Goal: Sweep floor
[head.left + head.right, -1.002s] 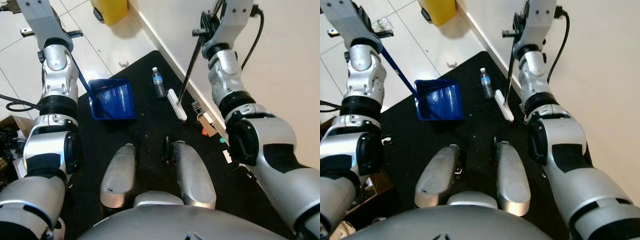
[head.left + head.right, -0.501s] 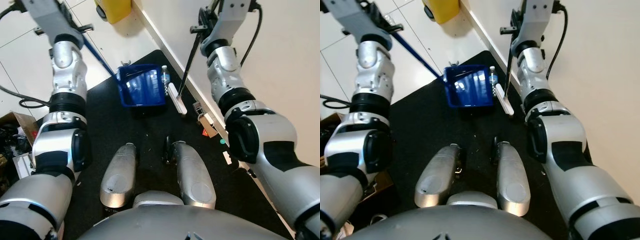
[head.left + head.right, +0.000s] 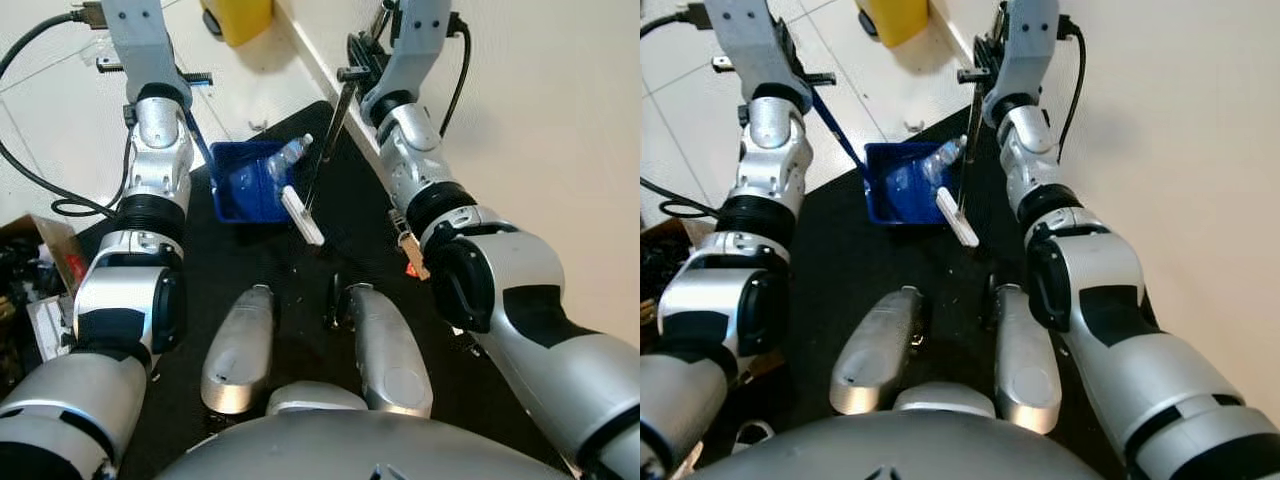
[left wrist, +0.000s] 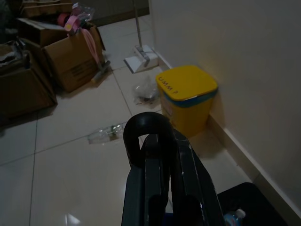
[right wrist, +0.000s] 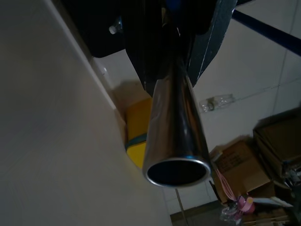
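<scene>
A blue dustpan (image 3: 248, 182) lies on the black mat (image 3: 215, 265), and a clear plastic bottle (image 3: 286, 155) rests inside it. Its blue handle (image 3: 197, 138) rises to my left gripper (image 3: 160, 72), which is shut on it; the handle's black loop end (image 4: 146, 134) sticks out past the fingers. The broom's white head (image 3: 303, 215) sits at the dustpan's near right corner. Its dark handle (image 3: 325, 140) slants up to my right gripper (image 3: 355, 65), which is shut on it. The broom's metal tube end (image 5: 176, 160) shows in the right wrist view.
A yellow bin (image 3: 238, 15) stands against the white wall (image 3: 520, 120) ahead. Small scraps (image 3: 410, 250) lie along the baseboard on the right. Cardboard boxes (image 4: 66, 56) and a crushed bottle (image 4: 107, 135) are on the tiled floor to the left. My feet (image 3: 240, 350) stand on the mat.
The dustpan slid right across the mat up to the bottle. The broom swept left from the wall, and the bottle now lies in the dustpan.
</scene>
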You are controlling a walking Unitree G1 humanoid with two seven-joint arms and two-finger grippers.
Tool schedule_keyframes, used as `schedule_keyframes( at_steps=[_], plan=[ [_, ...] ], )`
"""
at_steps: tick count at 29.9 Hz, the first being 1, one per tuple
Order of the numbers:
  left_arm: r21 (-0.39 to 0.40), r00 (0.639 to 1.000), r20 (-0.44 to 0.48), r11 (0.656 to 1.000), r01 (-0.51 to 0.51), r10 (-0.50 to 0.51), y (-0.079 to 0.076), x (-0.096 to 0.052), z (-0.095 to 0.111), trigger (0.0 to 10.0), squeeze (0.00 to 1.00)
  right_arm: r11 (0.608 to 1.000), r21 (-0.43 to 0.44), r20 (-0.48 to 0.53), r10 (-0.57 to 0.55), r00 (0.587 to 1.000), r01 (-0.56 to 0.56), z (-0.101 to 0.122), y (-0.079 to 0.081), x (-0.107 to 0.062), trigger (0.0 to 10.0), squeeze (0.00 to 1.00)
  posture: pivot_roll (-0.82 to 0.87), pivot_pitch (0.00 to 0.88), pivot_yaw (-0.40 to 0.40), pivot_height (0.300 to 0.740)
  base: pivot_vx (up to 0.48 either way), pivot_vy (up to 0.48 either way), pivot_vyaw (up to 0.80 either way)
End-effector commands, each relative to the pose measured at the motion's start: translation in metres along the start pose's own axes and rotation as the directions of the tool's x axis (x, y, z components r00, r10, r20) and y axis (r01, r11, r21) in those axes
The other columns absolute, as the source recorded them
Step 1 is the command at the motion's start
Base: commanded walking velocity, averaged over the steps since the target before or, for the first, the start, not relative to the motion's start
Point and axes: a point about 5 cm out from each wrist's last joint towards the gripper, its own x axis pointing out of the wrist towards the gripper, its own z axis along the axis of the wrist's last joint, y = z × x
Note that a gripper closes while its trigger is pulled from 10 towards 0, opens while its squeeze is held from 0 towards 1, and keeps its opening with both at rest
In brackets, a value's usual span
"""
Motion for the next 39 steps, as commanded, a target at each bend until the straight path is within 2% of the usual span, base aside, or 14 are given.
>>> schedule_keyframes(
  at_steps=[1, 5, 9, 10, 12, 15, 17, 19, 25, 26, 28, 39],
  plan=[
    [0.029, 1.000, -0.024, 0.999, 0.015, -0.014, -0.001, -0.002, -0.007, 10.0, 0.00, 0.998, -0.034, 0.011, -0.053, 0.999, 0.053, 0.006, -0.016, 0.000, 10.0, 0.00, 0.40, 0.214, -0.047, 0.740, 0.000, 0.000, 0.00],
    [0.033, 0.999, -0.032, 0.999, 0.015, -0.014, -0.001, -0.003, -0.010, 10.0, 0.00, 0.995, -0.071, 0.037, -0.069, 0.997, 0.071, 0.013, -0.023, 0.000, 10.0, 0.00, 0.39, 0.214, -0.047, 0.740, 0.000, 0.000, 0.00],
    [0.043, 0.999, -0.044, 0.999, 0.015, -0.013, 0.000, -0.007, -0.016, 10.0, 0.00, 0.990, -0.130, 0.086, -0.038, 0.996, 0.049, 0.023, -0.026, 0.002, 10.0, 0.00, 0.38, 0.215, -0.049, 0.740, 0.000, 0.000, 0.00],
    [0.043, 0.999, -0.052, 0.999, 0.012, -0.010, 0.001, -0.009, -0.020, 10.0, 0.00, 0.983, -0.176, 0.107, -0.032, 0.994, 0.050, 0.028, -0.029, 0.002, 10.0, 0.00, 0.38, 0.215, -0.051, 0.740, 0.000, 0.000, 0.00],
    [0.041, 0.998, -0.056, 0.999, 0.010, -0.008, 0.002, -0.010, -0.021, 10.0, 0.00, 0.979, -0.191, 0.111, -0.057, 0.992, 0.077, 0.029, -0.034, 0.001, 10.0, 0.00, 0.38, 0.219, -0.050, 0.740, 0.000, 0.000, 0.00],
    [0.036, 0.998, -0.056, 0.999, 0.012, -0.010, 0.002, -0.011, -0.022, 10.0, 0.00, 0.979, -0.182, 0.097, -0.080, 0.992, 0.096, 0.027, -0.036, 0.000, 10.0, 0.00, 0.38, 0.219, -0.050, 0.740, 0.000, 0.000, 0.00],
    [0.018, 0.999, -0.035, 0.999, 0.027, -0.027, 0.002, -0.012, -0.018, 10.0, 0.00, 0.985, -0.118, 0.076, -0.118, 0.990, 0.127, 0.022, -0.033, 0.000, 10.0, 0.00, 0.43, 0.233, -0.037, 0.740, 0.000, 0.000, 0.00],
    [0.005, 0.999, -0.016, 0.999, 0.041, -0.041, 0.001, -0.013, -0.014, 10.0, 0.00, 0.985, -0.099, 0.062, -0.139, 0.988, 0.144, 0.019, -0.030, 0.001, 10.0, 0.00, 0.45, 0.238, -0.034, 0.740, 0.000, 0.000, 0.00],
    [-0.020, 0.997, 0.014, 0.997, 0.070, -0.070, 0.000, -0.016, -0.007, 10.0, 0.00, 0.985, -0.081, 0.050, -0.148, 0.988, 0.152, 0.016, -0.023, 0.003, 10.0, 0.00, 0.45, 0.238, -0.034, 0.740, 0.000, 0.000, 0.00],
    [-0.031, 0.997, 0.030, 0.997, 0.076, -0.075, 0.001, -0.021, -0.004, 10.0, 0.00, 0.991, -0.036, 0.063, -0.125, 0.990, 0.127, 0.018, -0.015, 0.005, 10.0, 0.00, 0.51, 0.241, -0.041, 0.740, 0.000, 0.000, 0.00],
    [-0.038, 0.996, 0.037, 0.996, 0.077, -0.076, 0.002, -0.025, -0.002, 10.0, 0.00, 0.994, 0.024, 0.081, -0.111, 0.991, 0.109, 0.021, -0.012, 0.007, 10.0, 0.00, 0.52, 0.243, -0.043, 0.740, 0.000, 0.000, 0.00],
    [-0.054, 0.994, 0.021, 0.993, 0.106, -0.105, -0.002, -0.041, -0.003, 10.0, 0.00, 0.997, 0.048, 0.119, -0.067, 0.991, 0.062, 0.030, 0.001, 0.012, 10.0, 0.00, 0.55, 0.243, -0.052, 0.740, 0.000, 0.000, 0.00]
  ],
)
